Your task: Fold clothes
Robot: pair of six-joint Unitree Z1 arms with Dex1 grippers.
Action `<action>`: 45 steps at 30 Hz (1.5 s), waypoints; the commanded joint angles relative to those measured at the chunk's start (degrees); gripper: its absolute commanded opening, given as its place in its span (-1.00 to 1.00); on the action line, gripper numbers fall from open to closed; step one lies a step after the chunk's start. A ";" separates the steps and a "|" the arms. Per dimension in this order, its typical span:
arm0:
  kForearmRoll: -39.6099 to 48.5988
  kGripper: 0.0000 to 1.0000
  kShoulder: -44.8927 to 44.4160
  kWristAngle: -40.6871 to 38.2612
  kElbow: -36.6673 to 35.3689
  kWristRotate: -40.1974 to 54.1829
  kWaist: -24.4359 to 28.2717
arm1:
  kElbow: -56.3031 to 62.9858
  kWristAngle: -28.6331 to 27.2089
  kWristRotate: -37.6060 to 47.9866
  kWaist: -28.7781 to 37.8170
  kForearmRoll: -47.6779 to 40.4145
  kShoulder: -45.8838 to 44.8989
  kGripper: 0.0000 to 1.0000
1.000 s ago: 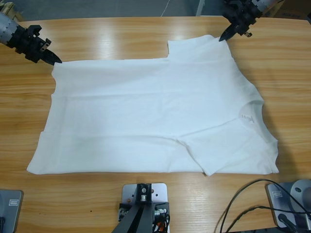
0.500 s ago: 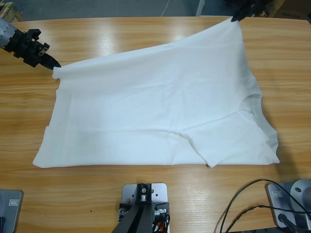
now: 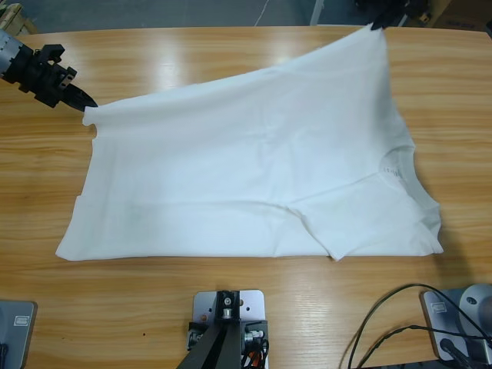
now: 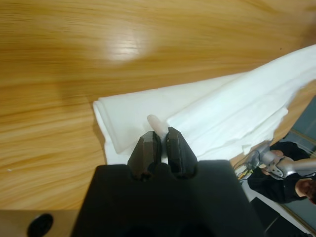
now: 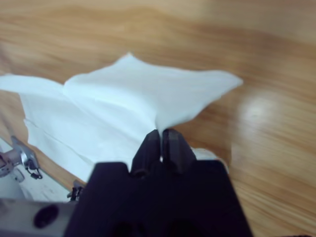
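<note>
With the T-shirt (image 3: 254, 177) spread on the table (image 3: 231, 54) and its far corners pinched by the closed left gripper (image 3: 83, 102) and right gripper (image 3: 376, 26), thin cloth could be pulled free if tension rises.

The shirt (image 3: 254, 169) is plain white; both hands (image 3: 83, 101) (image 3: 377, 25) are black; the counter (image 3: 192, 61) is streaky honey-brown wood.

Legible text: none in any view
T-shirt (image 3: 254, 169) neck area: a small faint mark just inside the round neckline, high view, too small to read
T-shirt chest: no lettering can be made out
Wooden table (image 3: 192, 61): bears no readable sign, number or brand
Wrist views: plain white cloth, wood grain, robot parts and, in the left one, a person, nothing to read
</note>
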 commanded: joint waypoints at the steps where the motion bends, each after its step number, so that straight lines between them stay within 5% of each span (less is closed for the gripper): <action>1: 0.54 -1.00 -2.27 -1.35 2.72 0.17 -0.73 | 6.72 -0.06 -1.86 -1.04 10.01 -1.42 -1.00; 23: 0.57 -1.00 -4.75 -1.44 7.61 -1.33 -0.89 | 35.18 -1.73 -2.28 -1.14 -1.75 -14.04 -1.00; 45: 0.57 -1.00 -5.28 -0.84 12.69 -4.14 -3.60 | 45.18 -2.43 -3.60 -1.21 -4.26 -17.75 -1.00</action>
